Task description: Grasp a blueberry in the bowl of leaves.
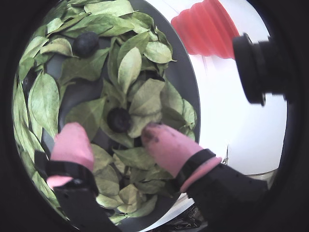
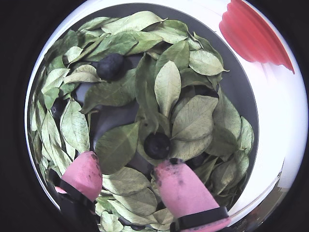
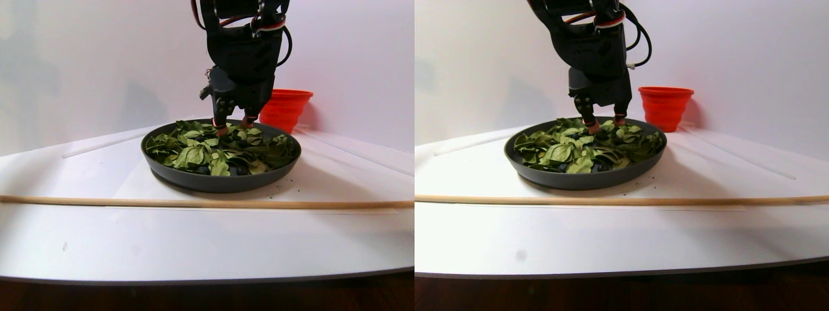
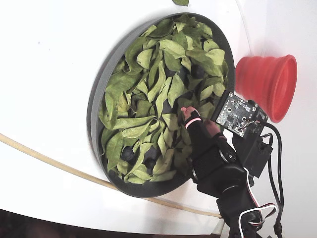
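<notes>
Item: my gripper, pink-padded fingers spread apart, tips down among the leaves, holding nothing.

Item: blueberry, dark, lying in the leaves just beyond my fingertips, closer to the finger on the right of both wrist views, between the two tips but ahead of them.

Item: second blueberry, farther off near the far rim.

Item: bowl, dark grey, on the white table.

Item: red cup, beside the bowl.

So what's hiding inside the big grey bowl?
The bowl holds heaped green leaves with dark blueberries peeking through. More berries may lie under the leaves, unseen.
</notes>
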Robot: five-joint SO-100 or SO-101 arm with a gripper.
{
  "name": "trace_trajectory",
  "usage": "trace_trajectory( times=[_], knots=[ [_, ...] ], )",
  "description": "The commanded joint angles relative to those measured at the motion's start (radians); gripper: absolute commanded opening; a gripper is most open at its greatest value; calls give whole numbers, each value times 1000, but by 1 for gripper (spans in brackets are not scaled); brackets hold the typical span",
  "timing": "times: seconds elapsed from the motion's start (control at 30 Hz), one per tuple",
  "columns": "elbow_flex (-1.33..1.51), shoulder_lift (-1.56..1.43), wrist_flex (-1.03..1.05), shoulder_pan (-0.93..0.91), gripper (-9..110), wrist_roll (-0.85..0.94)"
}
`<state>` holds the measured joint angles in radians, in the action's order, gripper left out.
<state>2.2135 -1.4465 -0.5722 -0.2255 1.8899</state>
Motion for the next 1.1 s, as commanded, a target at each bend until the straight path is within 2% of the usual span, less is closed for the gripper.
trace_trajectory(
  times=[0.0, 1.07],
  knots=[
    [-15, -118, 3, 0, 23, -6],
    [-120, 25, 38, -38, 22, -87]
  ],
)
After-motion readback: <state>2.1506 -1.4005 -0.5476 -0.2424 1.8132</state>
